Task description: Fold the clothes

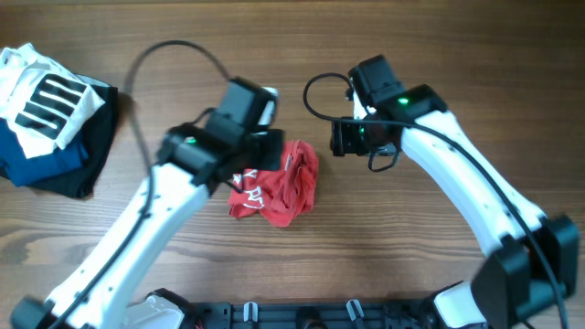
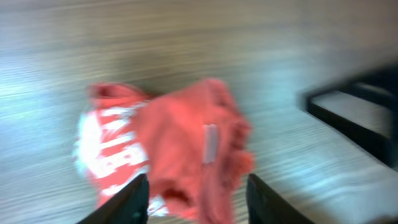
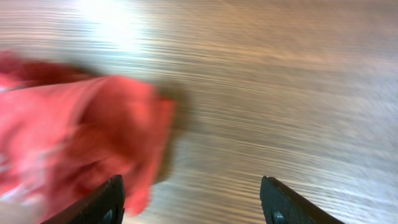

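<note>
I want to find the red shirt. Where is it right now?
In the overhead view, the red T-shirt lies crumpled near the middle of the wooden table, just below the left gripper, with the right gripper close on its right.

We list: T-shirt [image 1: 279, 187], plain red, with white lettering [image 2: 109, 146] on one face and a small white tag [image 2: 210, 144]. Table [image 1: 411, 247], brown wood grain in long streaks. At the table's far left corner: striped garment [image 1: 50, 99], white with bold black bars; navy garment [image 1: 41, 163], plain dark blue; black garment [image 1: 96, 151], plain.
</note>
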You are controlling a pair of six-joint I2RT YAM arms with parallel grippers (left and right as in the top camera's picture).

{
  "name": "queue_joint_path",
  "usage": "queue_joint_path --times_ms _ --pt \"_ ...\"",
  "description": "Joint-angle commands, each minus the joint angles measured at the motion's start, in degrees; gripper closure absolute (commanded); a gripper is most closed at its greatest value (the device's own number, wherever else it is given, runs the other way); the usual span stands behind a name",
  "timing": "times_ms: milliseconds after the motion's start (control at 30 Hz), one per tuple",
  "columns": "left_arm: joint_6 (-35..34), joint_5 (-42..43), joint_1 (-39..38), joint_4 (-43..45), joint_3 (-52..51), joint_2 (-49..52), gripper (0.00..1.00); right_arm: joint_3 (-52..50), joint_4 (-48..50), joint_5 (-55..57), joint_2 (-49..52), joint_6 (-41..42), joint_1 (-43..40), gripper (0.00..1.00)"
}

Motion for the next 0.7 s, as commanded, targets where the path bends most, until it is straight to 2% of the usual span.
queue_joint_path --times_ms 0,67,167,233,400,600,667 --pt "-5.4 -3.5 8.9 -4.2 0.5 -1.8 0.48 0.4 -0.3 -13.5 -1.2 -8.7 0.4 0.29" --pt "-5.4 -0.1 12.6 -5.4 -0.4 -0.2 0.49 0.2 0.8 -21.2 -1.0 -11.3 0.4 0.28" --pt "-5.6 0.2 14.8 -5.8 -2.1 2.9 0.5 0.2 3.5 -32.2 -1.0 -13.8 0.9 0.29" --pt "-5.7 1.3 15.7 -5.8 -3.3 6.2 0.5 0.2 3.8 -34.3 -1.0 -14.1 1.2 0.31" --pt "-5.8 1.9 15.9 -4.7 -4.1 14.1 0.51 -2.3 8.0 -42.8 0.7 -14.4 2.9 0.55" --pt "-5.8 4.4 15.8 -3.4 -4.3 21.9 0.51 -2.3 10.5 -42.8 10.6 -14.0 5.0 0.54" --pt "-5.8 4.4 15.8 -2.6 -4.3 23.9 0.51 -2.3 10.2 -38.9 16.0 -13.6 4.9 0.54"
